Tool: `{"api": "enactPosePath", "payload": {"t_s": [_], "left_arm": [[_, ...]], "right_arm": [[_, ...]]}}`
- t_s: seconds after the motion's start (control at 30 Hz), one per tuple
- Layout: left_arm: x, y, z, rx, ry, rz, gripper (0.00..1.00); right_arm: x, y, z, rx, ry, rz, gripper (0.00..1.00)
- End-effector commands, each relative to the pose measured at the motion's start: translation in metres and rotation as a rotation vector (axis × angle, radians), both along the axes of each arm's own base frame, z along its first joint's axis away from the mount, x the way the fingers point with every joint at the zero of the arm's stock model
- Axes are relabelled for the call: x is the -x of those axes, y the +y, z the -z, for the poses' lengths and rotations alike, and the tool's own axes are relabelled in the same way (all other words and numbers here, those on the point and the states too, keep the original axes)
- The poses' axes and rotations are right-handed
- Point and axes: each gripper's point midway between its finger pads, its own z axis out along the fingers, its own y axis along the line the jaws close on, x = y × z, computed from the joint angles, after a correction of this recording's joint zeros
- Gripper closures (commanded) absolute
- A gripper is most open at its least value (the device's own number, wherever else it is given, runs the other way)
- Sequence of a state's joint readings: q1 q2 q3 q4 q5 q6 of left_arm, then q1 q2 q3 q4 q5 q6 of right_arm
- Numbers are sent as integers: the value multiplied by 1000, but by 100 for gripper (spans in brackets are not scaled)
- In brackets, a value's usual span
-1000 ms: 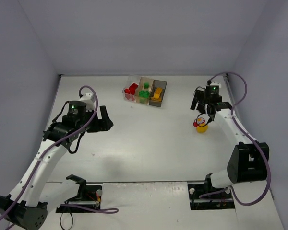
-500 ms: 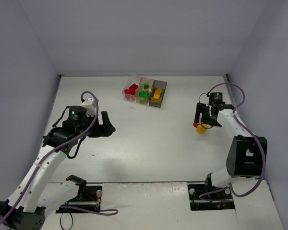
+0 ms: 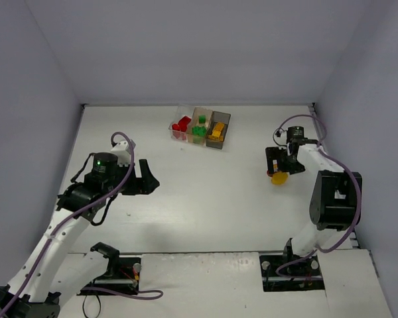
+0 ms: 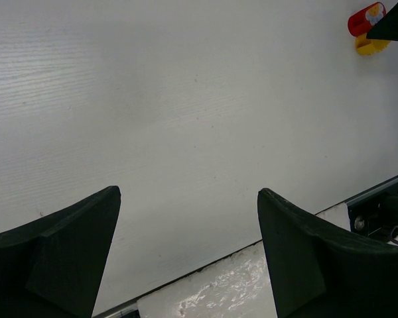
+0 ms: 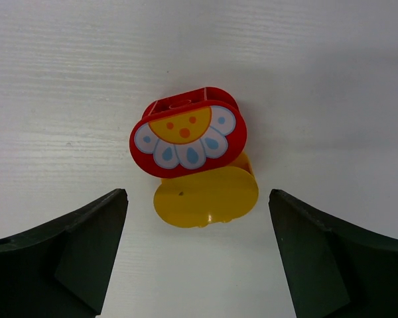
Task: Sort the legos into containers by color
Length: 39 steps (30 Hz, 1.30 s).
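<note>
the three containers sit in a row touching each other at the far middle of the white surface [image 3: 219, 192]. the clear container [image 3: 175, 130] on the left holds red bricks [image 3: 182, 123], the orange-tinted container [image 3: 200, 114] in the middle holds green bricks [image 3: 199, 129], and the dark grey container [image 3: 223, 121] on the right holds a yellow-orange brick [image 3: 216, 130].

well apart from them, near the right edge, a two-part lego lies on the surface: a red rounded piece [image 5: 186, 136] touching a yellow rounded piece [image 5: 205, 197]. the red one carries the only printed marking that can be made out, a yellow half-disc with three orange dots ringed by white petals, each petal with a blue drop. there are no letters on it.

the right claw [image 5: 196, 192] is spread wide and hangs low over this lego. one dark finger is on each side, neither touching it, and nothing is gripped. from above, the yellow piece shows just below the claw.

the left claw [image 4: 189, 191] is also spread wide and holds nothing, with only bare surface between its fingers. it hovers over the left part of the surface, far from the containers. its camera catches the red-and-yellow lego small in the upper right corner, partly hidden by a dark edge.
</note>
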<state>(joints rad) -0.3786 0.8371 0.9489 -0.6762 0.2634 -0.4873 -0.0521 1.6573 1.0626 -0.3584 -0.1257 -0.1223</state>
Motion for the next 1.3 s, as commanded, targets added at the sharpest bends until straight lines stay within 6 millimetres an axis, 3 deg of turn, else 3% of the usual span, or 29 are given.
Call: {"api": "enactPosePath", "payload": {"t_s": [0.0, 0.33, 0.77, 0.87, 0.97, 1.0, 1.1, 1.2, 1.27], "left_arm": [[-5, -7, -14, 40, -54, 10, 23], [-3, -4, -10, 25, -52, 8, 23], [-6, -7, -7, 32, -50, 12, 23], [-7, -8, -8, 40, -49, 12, 23], [-7, -10, -9, 50, -47, 16, 23], [-7, -11, -10, 54, -48, 17, 23], [-6, -13, -13, 65, -46, 23, 23], [-8, -16, -20, 83, -47, 27, 23], [-9, -20, -28, 99, -54, 36, 23]], "right_arm": [[-14, 6, -10, -29, -32, -74, 15], [-5, 13, 12, -52, 23, -100, 18], [4, 10, 15, -5, 43, -80, 34], [5, 12, 17, 18, 49, -88, 42], [6, 10, 17, 33, 50, -86, 59], [5, 10, 15, 33, 42, -84, 71], [1, 29, 3, 20, -2, -134, 92], [-9, 58, -23, 7, -94, -211, 100], [-12, 77, -41, -4, -155, -273, 100]]}}
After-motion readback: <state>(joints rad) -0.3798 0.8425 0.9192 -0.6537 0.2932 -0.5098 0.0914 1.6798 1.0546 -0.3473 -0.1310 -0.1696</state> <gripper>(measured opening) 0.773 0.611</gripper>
